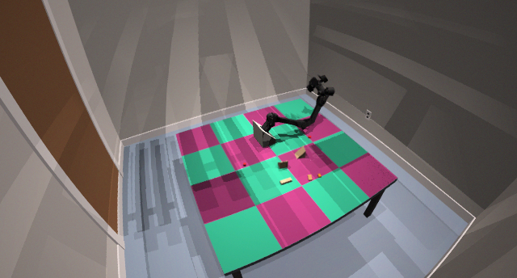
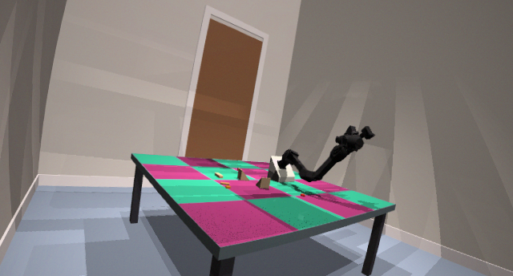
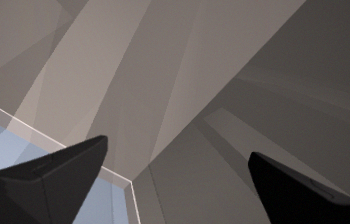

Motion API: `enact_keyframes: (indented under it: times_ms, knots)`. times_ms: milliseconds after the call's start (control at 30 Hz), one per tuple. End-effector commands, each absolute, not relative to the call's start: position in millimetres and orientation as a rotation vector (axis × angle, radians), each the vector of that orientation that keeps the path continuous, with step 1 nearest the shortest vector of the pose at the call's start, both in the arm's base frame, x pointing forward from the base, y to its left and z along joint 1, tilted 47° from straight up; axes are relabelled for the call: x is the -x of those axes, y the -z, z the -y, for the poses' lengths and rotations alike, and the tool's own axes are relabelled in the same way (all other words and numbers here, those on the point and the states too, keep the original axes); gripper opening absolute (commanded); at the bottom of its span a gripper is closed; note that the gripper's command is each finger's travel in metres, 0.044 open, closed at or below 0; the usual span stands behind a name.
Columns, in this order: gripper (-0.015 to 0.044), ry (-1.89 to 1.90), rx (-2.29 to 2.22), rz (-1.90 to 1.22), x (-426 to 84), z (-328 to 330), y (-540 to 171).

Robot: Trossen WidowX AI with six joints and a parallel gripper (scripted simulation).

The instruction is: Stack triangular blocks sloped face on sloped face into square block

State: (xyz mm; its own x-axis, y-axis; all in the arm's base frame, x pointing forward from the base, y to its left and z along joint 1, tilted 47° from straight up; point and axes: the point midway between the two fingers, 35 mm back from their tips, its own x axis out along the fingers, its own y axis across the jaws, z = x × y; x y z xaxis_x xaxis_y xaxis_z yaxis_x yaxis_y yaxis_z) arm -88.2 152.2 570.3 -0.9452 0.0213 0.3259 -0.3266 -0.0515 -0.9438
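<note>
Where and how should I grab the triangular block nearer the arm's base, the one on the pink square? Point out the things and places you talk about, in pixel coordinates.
Likely from above, end effector fingers across the flat triangular ends of the block (image 1: 300, 153) (image 2: 264, 183): those look parallel, while its sloped face could slip.

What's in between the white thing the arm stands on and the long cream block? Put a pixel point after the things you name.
In the top view, the dark brown triangular block (image 1: 283, 165) (image 2: 242, 175) stands between them, on the green square.

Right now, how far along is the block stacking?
Nothing looks stacked: the two triangular blocks, one tan and one darker in the top view, sit apart on the table. In hand: nothing; the pincer is open, raised off the table. Left: grasp one, seat it slope to slope, even the ends, release, back off.
</note>
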Motion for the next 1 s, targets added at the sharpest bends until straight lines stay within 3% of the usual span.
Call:
enact_keyframes:
  times_ms: [0, 433, 767, 967]
  knots:
    - [0.044, -2.14, -0.539, 2.053, 106.7, -92.5, -581.9]
    - [0.044, -2.257, -1.249, 2.406, 103.7, 130.1, -558.4]
    - [0.044, -2.278, -1.777, 2.751, 29.3, 263.6, -486.1]
    - [0.044, -2.32, -2.003, 2.914, -23.6, 299.7, -447.2]
